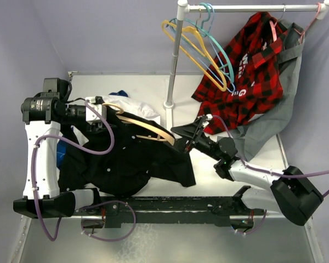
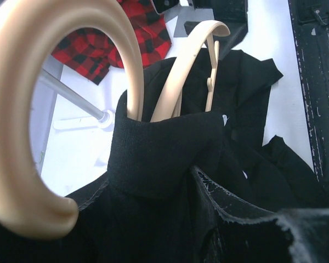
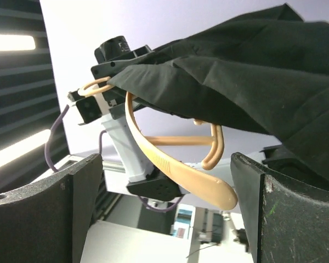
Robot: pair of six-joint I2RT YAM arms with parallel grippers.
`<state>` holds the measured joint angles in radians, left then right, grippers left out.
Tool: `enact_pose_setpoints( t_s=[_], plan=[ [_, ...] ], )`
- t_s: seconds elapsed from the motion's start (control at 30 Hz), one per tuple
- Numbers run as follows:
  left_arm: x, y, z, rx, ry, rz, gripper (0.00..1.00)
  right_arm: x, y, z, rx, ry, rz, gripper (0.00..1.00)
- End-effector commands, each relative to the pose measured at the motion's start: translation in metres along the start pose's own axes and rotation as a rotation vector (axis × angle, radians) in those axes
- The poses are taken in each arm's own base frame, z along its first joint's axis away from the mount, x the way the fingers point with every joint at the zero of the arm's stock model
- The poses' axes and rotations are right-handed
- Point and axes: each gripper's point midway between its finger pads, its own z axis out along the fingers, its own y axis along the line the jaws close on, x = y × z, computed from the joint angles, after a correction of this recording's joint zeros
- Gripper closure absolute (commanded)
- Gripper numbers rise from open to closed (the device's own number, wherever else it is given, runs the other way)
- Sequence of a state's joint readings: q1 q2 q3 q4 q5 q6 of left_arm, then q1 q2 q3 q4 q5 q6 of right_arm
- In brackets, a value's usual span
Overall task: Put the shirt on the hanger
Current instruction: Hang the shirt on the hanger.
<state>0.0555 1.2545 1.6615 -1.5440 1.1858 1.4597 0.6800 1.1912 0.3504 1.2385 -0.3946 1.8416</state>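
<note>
The job is partly done. The hanger (image 1: pixel 148 129) is held off the surface (image 1: pixel 131 85) at the left, and the left gripper (image 1: pixel 96 109) appears to pinch it near the base of its hook (image 2: pixel 11 120), though its fingertips are buried in cloth and cannot be seen directly. The shirt (image 1: pixel 126 164) is already threaded at the neck. In the left wrist view the collar (image 2: pixel 164 148) wraps around the hanger's neck, with the hook rising out of it. Most of the shirt lies bunched on the surface at near left, between the two arms, with its hem trailing towards the right. One hanger arm (image 3: pixel 175 172) is bare and points right. Black cloth hangs above and behind it rather than over its tip, so that shoulder is not seated. The other hanger arm is hidden under fabric, and whether it sits inside a shoulder cannot be told. The right gripper (image 1: pixel 187 133) is spread fully and holds nothing. It hovers just beside the bare tip, with the tip showing between its fingers in its own view but not touching them. What seems left is to draw the loose shoulder over that tip, check the hidden side, and straighten the shirt so it hangs evenly.
</note>
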Motion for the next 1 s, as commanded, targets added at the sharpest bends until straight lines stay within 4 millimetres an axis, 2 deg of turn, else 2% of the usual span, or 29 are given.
enact_pose_setpoints(
  t_s=[0.0, 0.13, 0.17, 0.2, 0.23, 0.33, 0.4, 0.5, 0.6, 0.67, 0.8, 0.9, 0.97],
  plan=[
    [-0.036, -0.002, -0.004, -0.016, -0.092, 0.052, 1.00, 0.002, 0.001, 0.005, 0.005, -0.071, 0.144, 0.00],
    [-0.049, -0.005, -0.007, -0.023, -0.120, 0.069, 1.00, -0.001, -0.023, -0.032, 0.017, -0.168, 0.150, 0.00],
    [-0.053, -0.005, -0.007, -0.023, -0.132, 0.072, 1.00, 0.000, -0.023, -0.043, -0.006, -0.184, 0.093, 0.00],
    [-0.054, -0.006, -0.008, -0.023, -0.139, 0.072, 1.00, 0.003, -0.013, -0.051, -0.051, -0.185, -0.018, 0.00],
    [-0.056, -0.006, -0.007, -0.021, -0.146, 0.071, 1.00, 0.008, -0.014, -0.053, -0.044, -0.167, -0.130, 0.00],
    [-0.058, -0.004, -0.007, -0.018, -0.160, 0.063, 1.00, 0.031, -0.023, -0.043, 0.120, -0.041, -0.524, 0.00],
    [-0.059, -0.003, -0.007, -0.019, -0.164, 0.062, 1.00, 0.029, -0.019, -0.039, 0.207, -0.056, -0.743, 0.01],
    [-0.062, -0.002, -0.008, -0.024, -0.168, 0.061, 1.00, 0.023, -0.001, -0.036, 0.249, -0.083, -1.090, 0.00],
    [-0.066, 0.007, -0.010, -0.053, -0.161, 0.016, 1.00, 0.026, -0.004, -0.035, 0.243, -0.058, -1.360, 0.00],
    [-0.070, 0.015, -0.013, -0.085, -0.155, -0.010, 1.00, 0.037, -0.012, -0.037, 0.205, -0.023, -1.491, 0.00],
    [-0.077, 0.017, -0.015, -0.100, -0.162, -0.021, 1.00, 0.049, -0.044, -0.049, 0.186, 0.038, -1.725, 0.00],
    [-0.078, 0.015, -0.015, -0.094, -0.170, -0.026, 1.00, 0.045, -0.062, -0.059, 0.218, 0.046, -1.857, 0.00],
    [-0.078, 0.016, -0.015, -0.097, -0.168, -0.025, 1.00, 0.035, -0.056, -0.060, 0.232, -0.023, -1.880, 0.00]
  ],
)
